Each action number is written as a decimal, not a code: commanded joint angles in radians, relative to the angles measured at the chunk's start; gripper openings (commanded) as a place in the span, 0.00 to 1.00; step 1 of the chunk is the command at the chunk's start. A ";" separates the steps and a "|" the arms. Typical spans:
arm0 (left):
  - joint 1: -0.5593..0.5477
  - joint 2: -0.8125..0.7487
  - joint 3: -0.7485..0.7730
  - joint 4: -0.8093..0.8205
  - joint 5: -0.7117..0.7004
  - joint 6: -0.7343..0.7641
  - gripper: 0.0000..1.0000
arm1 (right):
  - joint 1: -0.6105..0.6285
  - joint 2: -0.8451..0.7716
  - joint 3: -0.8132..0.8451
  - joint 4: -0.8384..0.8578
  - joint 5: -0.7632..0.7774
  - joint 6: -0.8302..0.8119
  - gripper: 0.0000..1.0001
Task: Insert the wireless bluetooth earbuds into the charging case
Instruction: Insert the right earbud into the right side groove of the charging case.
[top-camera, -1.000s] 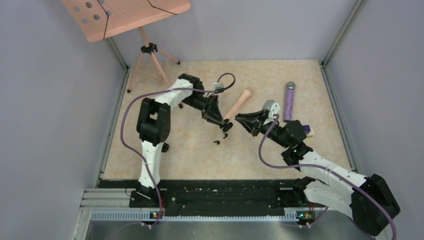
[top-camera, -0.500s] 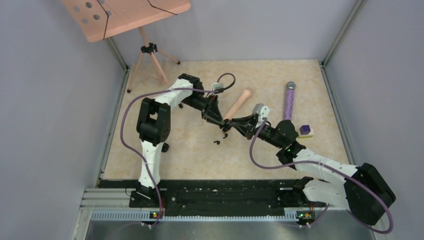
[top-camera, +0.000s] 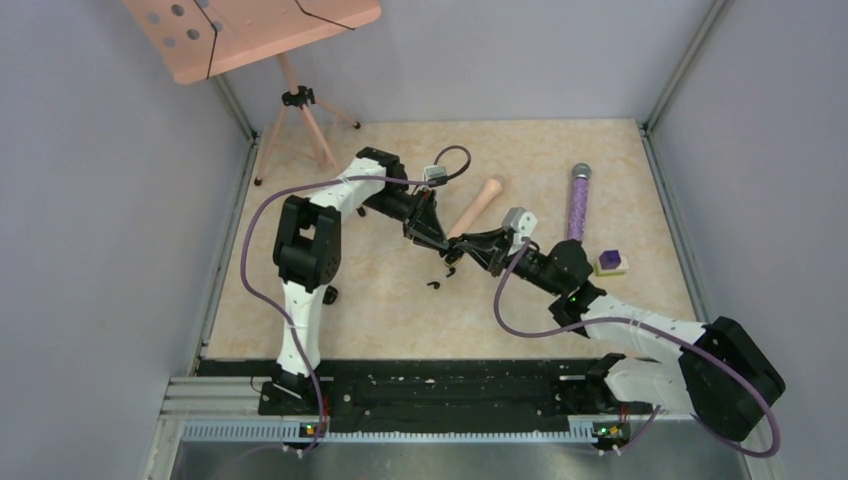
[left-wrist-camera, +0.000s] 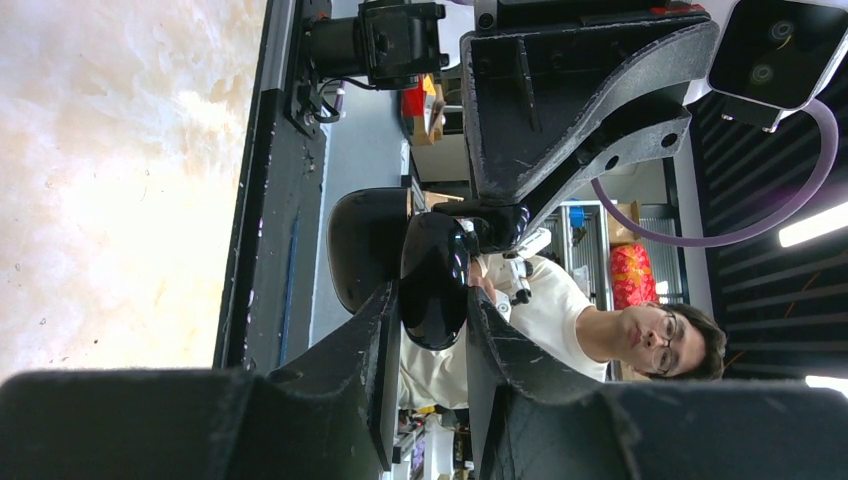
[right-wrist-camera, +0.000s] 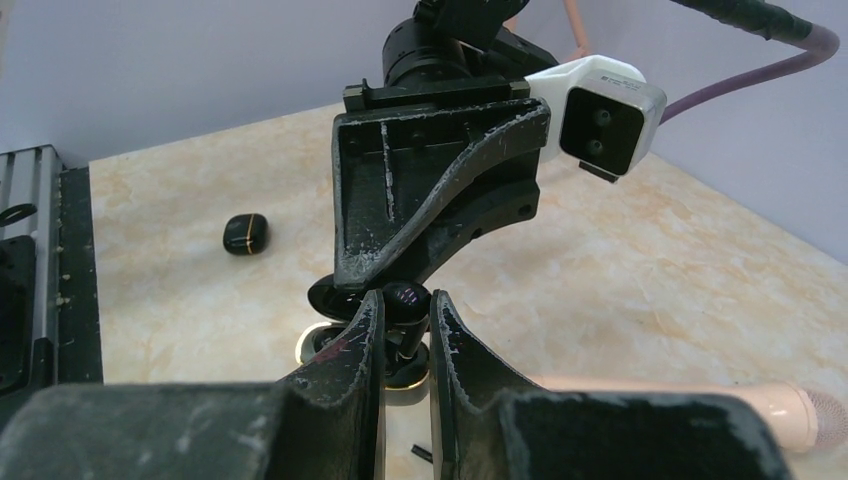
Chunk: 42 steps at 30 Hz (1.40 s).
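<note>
The right claw (right-wrist-camera: 405, 305), pinched almost closed on what looks like 1 earbud (right-wrist-camera: 405, 296), has just swung in to meet the left claw (left-wrist-camera: 432, 300), which stays clamped on the open charging case (left-wrist-camera: 433, 275), so the case now sits just ahead of the bud and insertion looks imminent.

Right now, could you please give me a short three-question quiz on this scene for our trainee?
1. True or false: the left gripper grips the glossy black rounded charging case.
2. The small purple-and-white cube lies: A) inside the case; B) on the beige marbled table, right of the glittery purple microphone; C) in the left gripper.
3. Which gripper pinches a tiny black earbud right beside the case?
Key: 1 true; 2 B; 3 the right gripper.
</note>
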<state>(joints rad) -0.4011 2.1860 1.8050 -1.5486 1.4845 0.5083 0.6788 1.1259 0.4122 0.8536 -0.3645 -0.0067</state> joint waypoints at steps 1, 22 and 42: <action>-0.003 -0.043 0.011 -0.039 0.044 0.030 0.00 | 0.012 0.022 0.006 0.111 0.003 -0.009 0.01; -0.003 -0.063 0.004 -0.039 0.067 0.024 0.00 | 0.012 0.051 -0.049 0.225 0.016 0.000 0.00; -0.003 -0.072 -0.003 -0.039 0.072 0.025 0.00 | 0.012 0.079 -0.057 0.250 0.012 0.000 0.00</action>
<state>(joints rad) -0.4011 2.1830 1.8050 -1.5490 1.5112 0.5083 0.6788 1.2015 0.3664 1.0492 -0.3443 -0.0067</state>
